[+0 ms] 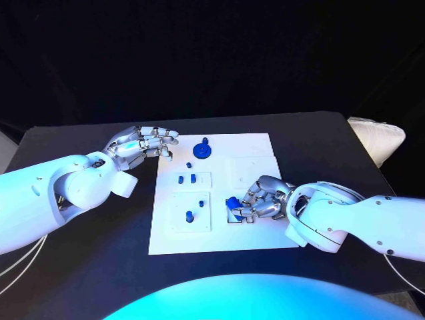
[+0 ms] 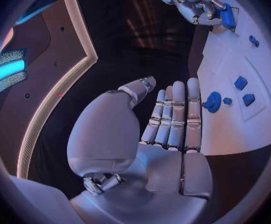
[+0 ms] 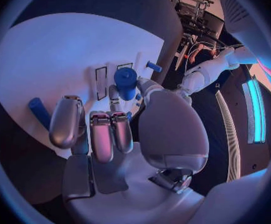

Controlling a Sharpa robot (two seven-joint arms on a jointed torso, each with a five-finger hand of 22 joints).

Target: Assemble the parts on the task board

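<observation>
On the black counter (image 1: 97, 267) lies the flat white task board (image 1: 251, 237), its right-middle recess partly hidden by the right robot hand (image 1: 255, 203), which grips a small blue cylindrical part (image 3: 125, 83) there. The left robot hand (image 1: 143, 143) hovers empty at the board's far-left corner, fingers straight and together.

A black table (image 1: 318, 143) fills the middle of the frame, and a pale cushioned object (image 1: 377, 138) sits at its right edge.

Blk table (image 1: 97, 267) w/ white task board (image 1: 255, 243)
</observation>
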